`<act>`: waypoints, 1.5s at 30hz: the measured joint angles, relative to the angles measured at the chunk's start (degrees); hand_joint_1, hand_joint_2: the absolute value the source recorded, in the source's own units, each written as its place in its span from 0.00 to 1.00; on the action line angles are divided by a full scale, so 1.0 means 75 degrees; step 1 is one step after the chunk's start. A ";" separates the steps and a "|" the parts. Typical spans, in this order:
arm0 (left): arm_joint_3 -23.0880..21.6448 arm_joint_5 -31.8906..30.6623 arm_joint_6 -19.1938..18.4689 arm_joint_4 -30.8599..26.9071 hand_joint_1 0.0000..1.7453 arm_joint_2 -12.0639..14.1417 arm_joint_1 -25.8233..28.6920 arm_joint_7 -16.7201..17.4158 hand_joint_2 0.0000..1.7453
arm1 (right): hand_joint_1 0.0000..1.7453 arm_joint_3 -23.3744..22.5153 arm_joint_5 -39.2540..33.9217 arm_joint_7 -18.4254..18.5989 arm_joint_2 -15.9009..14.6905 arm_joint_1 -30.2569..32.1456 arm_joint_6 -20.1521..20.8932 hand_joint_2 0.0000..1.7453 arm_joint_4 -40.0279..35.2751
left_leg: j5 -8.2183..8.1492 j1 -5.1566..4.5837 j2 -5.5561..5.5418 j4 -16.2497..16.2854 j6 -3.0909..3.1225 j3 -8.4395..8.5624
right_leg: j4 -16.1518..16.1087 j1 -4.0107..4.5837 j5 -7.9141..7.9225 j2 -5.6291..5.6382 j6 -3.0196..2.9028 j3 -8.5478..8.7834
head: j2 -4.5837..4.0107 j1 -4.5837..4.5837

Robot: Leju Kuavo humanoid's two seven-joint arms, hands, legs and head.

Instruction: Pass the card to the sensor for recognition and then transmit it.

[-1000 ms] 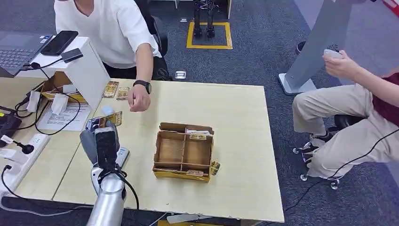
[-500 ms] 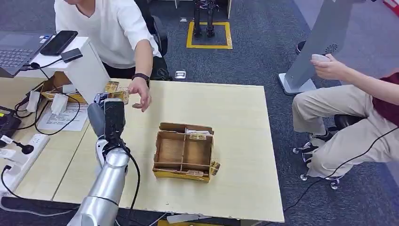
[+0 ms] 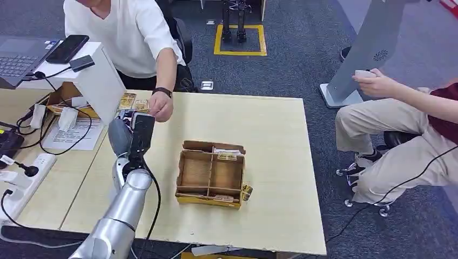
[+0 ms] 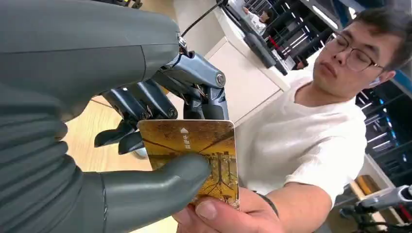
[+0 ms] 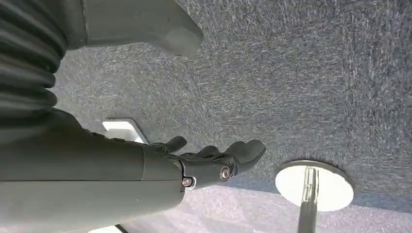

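- The right hand [image 5: 204, 162] is hanging over the carpeted floor [image 5: 301, 73], its fingers loosely apart and holding nothing.
- Nearest on the desk [image 3: 270, 135] sits the open cardboard box [image 3: 210, 175], to the right of the left arm and well apart from the handover.
- The left hand [image 3: 132, 135] is reaching over the far-left part of the desk, pinching the golden card [image 4: 194, 155] between thumb and fingers.
- The person's hand [image 4: 228, 216] is touching the card's free edge, thumb pressing on its face, so both are gripping it at once.
- Judging from this, the handover is under way: the robot should be holding level and loosening its thumb only once the person's pinch is firm, without tugging or twisting.
- Farther left, the white stand [image 3: 100, 81] is carrying a phone [image 3: 68, 48].
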 joint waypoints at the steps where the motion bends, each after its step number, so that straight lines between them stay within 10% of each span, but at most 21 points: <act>1: 0.0000 -0.0027 -0.0003 0.0050 0.03 0.0000 -0.0003 0.0020 1.00 | 0.00 0.0000 -0.0003 0.0003 0.0000 0.0000 0.0000 1.00 0.0000 | 0.0000 0.0000 0.0000 0.0000 0.0000 0.0000 | 0.0000 0.0000 0.0000 0.0000 0.0000 -0.0001 | 0.0000 -0.0003; 10: -0.0061 -0.0087 -0.0032 0.0607 0.00 0.0000 -0.0014 0.0163 1.00 | 0.00 0.0000 -0.0056 0.0021 0.0000 0.0001 0.0000 1.00 0.0000 | 0.0001 0.0000 0.0000 0.0000 0.0000 -0.0001 | 0.0000 0.0000 0.0001 -0.0001 0.0000 0.0000 | -0.0003 0.0000; 16: -0.0073 0.0543 -0.0076 0.0612 0.00 -0.0015 0.0028 -0.0569 1.00 | 0.00 -0.0026 -0.0126 -0.0122 0.0000 0.0040 0.0000 1.00 0.0000 | 0.0001 0.0000 -0.0001 0.0000 0.0000 -0.0001 | 0.0000 0.0000 0.0001 -0.0001 0.0000 0.0000 | -0.0003 0.0000; 32: -0.0913 0.1929 -0.1303 -0.2489 0.00 -0.0058 0.1680 -0.1757 1.00 | 0.00 -0.0460 -0.0216 -0.0519 0.0000 0.0352 0.0000 1.00 0.0000 | 0.0000 0.0000 -0.0001 0.0000 0.0000 -0.0009 | -0.0001 0.0000 -0.0001 -0.0003 0.0001 -0.0007 | 0.0000 -0.0003; 45: -0.2693 0.4436 -0.3900 -0.5584 0.00 0.0496 0.3210 -0.2780 1.00 | 0.00 -0.0947 -0.0475 -0.1119 0.0000 0.0620 0.0000 1.00 0.0000 | -0.0004 0.0000 -0.0002 -0.0001 0.0004 -0.0014 | -0.0003 0.0000 -0.0006 -0.0005 0.0006 -0.0011 | -0.0003 0.0000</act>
